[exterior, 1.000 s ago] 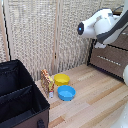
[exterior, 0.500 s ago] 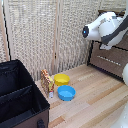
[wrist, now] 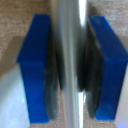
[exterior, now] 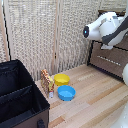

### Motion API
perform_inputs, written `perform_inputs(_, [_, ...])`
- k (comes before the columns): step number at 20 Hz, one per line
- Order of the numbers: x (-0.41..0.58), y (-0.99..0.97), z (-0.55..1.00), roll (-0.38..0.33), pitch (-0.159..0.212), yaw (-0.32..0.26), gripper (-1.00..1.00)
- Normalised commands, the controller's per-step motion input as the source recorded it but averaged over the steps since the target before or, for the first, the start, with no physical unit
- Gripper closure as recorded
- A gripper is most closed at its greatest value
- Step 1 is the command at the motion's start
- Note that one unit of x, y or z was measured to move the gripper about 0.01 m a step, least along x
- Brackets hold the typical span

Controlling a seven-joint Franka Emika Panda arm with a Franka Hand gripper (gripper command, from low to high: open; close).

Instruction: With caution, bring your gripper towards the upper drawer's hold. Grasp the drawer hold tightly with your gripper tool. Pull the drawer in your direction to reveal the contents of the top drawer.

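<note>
- At the wooden floor's (exterior: 95, 102) edge on the exterior view's left, a black fabric bin (exterior: 20, 95) stands with its compartments facing up, well apart from the work.
- Near the floor's middle, by the woven screen (exterior: 50, 35), a small giraffe toy (exterior: 47, 81) stands just beside a yellow bowl (exterior: 62, 79) and a blue bowl (exterior: 66, 93); none is touched.
- At the dresser on the exterior view's right, the gripper (wrist: 67, 65) reaches in against the upper drawer (exterior: 111, 59), so its tips cannot be seen from this side.
- Seen from the wrist, the drawer hold (wrist: 68, 60) runs between the blue fingers (wrist: 35, 67), whose dark pads press it from both sides: clamped, apparently ready for the pull.
</note>
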Motion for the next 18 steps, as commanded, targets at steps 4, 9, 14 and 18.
perform_inputs(4, [0.000, 0.56, -0.06, 0.065, 0.000, -0.025, 1.00])
perform_inputs(9, [0.000, 0.86, -0.13, 0.097, 0.000, -0.036, 1.00])
perform_inputs(14, [0.000, 0.87, -0.18, 0.086, 0.000, -0.033, 1.00])
perform_inputs(18, [0.000, 0.90, -0.23, 0.068, -0.004, -0.024, 1.00])
